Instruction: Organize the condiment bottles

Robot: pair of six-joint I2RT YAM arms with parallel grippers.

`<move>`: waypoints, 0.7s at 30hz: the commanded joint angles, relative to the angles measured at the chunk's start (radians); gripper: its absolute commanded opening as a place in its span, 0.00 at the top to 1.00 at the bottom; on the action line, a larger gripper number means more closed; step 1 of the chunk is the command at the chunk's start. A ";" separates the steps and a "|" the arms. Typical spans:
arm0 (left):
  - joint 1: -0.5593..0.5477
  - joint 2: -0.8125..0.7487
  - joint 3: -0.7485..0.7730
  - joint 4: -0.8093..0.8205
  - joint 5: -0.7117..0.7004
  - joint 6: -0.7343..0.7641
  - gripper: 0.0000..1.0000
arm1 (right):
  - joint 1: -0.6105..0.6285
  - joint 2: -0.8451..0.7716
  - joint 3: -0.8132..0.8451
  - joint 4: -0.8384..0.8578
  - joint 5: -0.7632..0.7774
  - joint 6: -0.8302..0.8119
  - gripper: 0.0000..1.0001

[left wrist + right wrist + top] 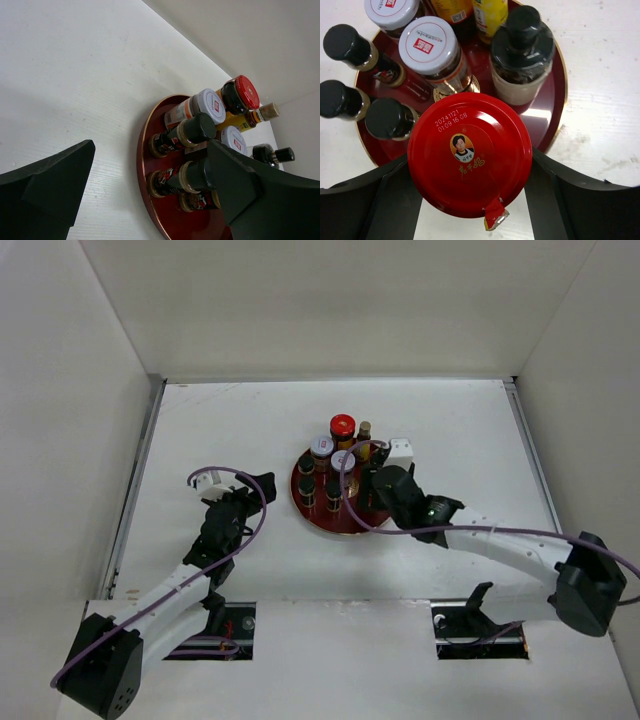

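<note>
Open counter (210, 430) lies left of the red tray (340, 527). The left gripper (250, 490) holds its jaws wide, empty; the right gripper (470, 167) jaws grip a red-lidded jar (470, 150) at the tray's rim.

Top camera: fixed high over the near edge, looking down and forward across the whole desk (220, 420) from far off.
Left wrist camera: low over the desk, looking sideways between the left fingers (50, 185) at the tray (142, 162), a short way off.
Right wrist camera: pointing straight down, very close, with a red-lidded jar (470, 155) between the right fingers (590, 205) filling the middle.
Shared: all three views take in the tray and its condiment bottles (321, 448).
</note>
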 commanded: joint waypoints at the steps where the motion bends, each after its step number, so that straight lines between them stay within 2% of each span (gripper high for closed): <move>1: 0.011 -0.006 -0.002 0.053 0.002 0.002 0.00 | 0.007 0.050 0.087 0.220 0.040 -0.032 0.51; 7: 0.029 0.023 0.011 0.016 0.002 -0.016 0.00 | 0.007 0.159 0.090 0.295 0.058 -0.052 0.46; 9: 0.031 0.026 0.010 0.022 0.011 -0.024 0.00 | 0.009 0.182 0.087 0.312 0.066 -0.055 0.40; 13: 0.034 0.031 0.011 0.016 0.011 -0.030 0.00 | 0.018 0.193 0.084 0.311 0.087 -0.053 0.19; 16: 0.035 0.033 0.013 0.015 0.011 -0.032 0.00 | 0.023 0.164 0.081 0.305 0.096 -0.056 0.08; 17: 0.035 0.034 0.013 0.015 0.009 -0.032 0.00 | 0.023 0.147 0.080 0.300 0.099 -0.056 0.00; 21: 0.034 0.059 0.019 0.018 0.011 -0.032 0.00 | 0.023 0.047 0.075 0.265 0.119 -0.070 0.00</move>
